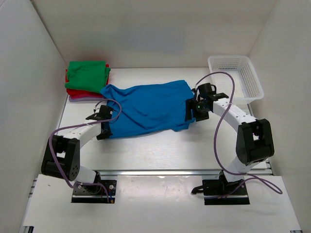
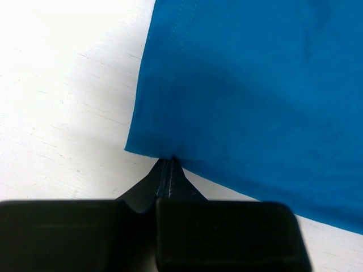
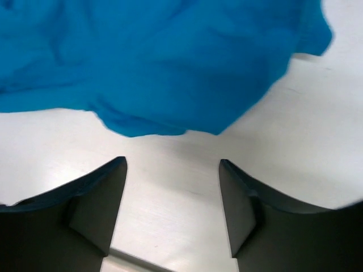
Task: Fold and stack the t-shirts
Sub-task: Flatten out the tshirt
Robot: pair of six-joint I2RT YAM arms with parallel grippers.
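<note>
A bright blue t-shirt (image 1: 146, 109) lies spread across the middle of the table. My left gripper (image 1: 104, 129) sits at its near left corner. In the left wrist view that gripper (image 2: 169, 162) is shut, its tips pinching the hem of the blue t-shirt (image 2: 255, 90). My right gripper (image 1: 190, 113) hangs at the shirt's right edge. It (image 3: 173, 165) stands open over bare table, and the rumpled blue t-shirt (image 3: 159, 62) lies just beyond its tips, untouched. Folded t-shirts are stacked at the back left: green (image 1: 87, 74) on top, red (image 1: 73, 91) under it, pale pink (image 1: 77, 98) lowest.
A white mesh basket (image 1: 236, 77) stands at the back right, beyond the right arm. White walls close in the table on the left, back and right. Purple cables loop from both arms.
</note>
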